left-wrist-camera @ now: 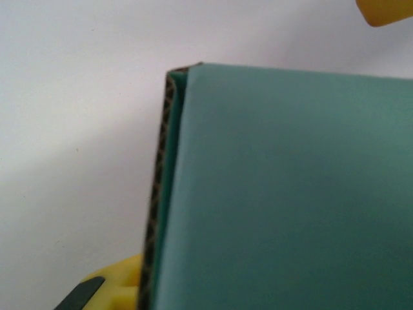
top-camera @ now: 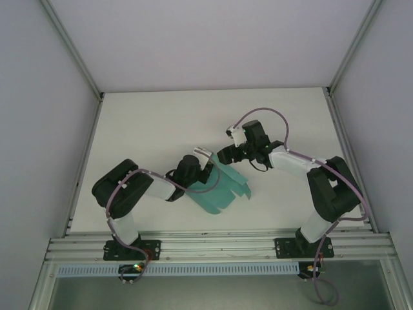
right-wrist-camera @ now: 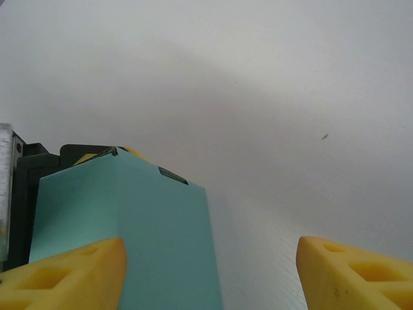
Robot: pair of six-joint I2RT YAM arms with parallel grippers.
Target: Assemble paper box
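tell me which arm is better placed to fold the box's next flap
Right, probably: the right end effector is open at a raised panel of the box, while the left end effector straddles it, seemingly steadying it.

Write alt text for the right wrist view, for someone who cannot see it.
The right gripper is open, its two yellow fingers spread wide along the bottom edge. A teal paper box panel rises behind the image-left finger, against a white table, with black hardware behind it.
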